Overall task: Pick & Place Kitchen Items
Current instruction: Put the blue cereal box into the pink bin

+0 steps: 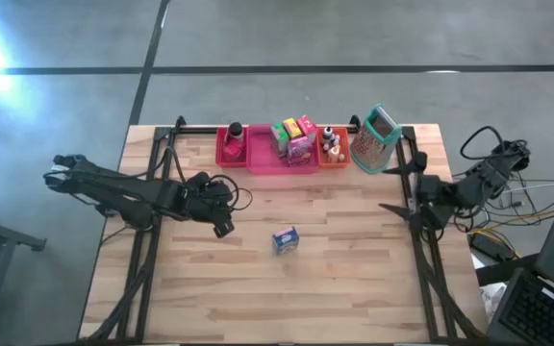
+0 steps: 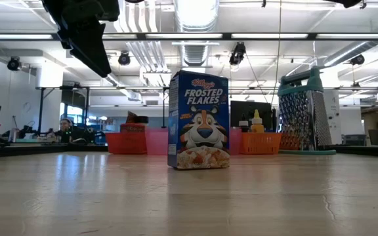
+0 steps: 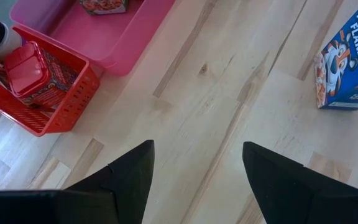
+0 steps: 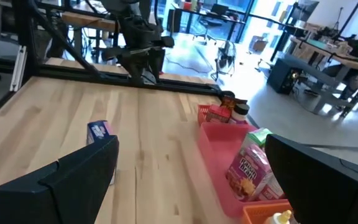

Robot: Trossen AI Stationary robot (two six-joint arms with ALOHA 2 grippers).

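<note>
Frosted Flakes box (image 1: 285,239): blue, stood upright alone on the pale plank table (image 1: 354,279), long axis vertical, printed face towards the low camera. Behind it, along the far edge, sat the red bin (image 1: 231,146), pink bin (image 1: 282,159), orange bin (image 1: 333,156) and grater (image 1: 375,140). Room beyond: grey floor, desks, ceiling lights. Left gripper (image 1: 221,227) hung beside the box, fingers spread, empty. Right gripper (image 1: 397,206) waited at the table's side edge, spread, empty.

you have bare table (image 1: 354,279) all round the lone frosted flakes box (image 1: 285,239); bins (image 1: 282,159) and the grater (image 1: 376,140) crowd the far edge.
</note>
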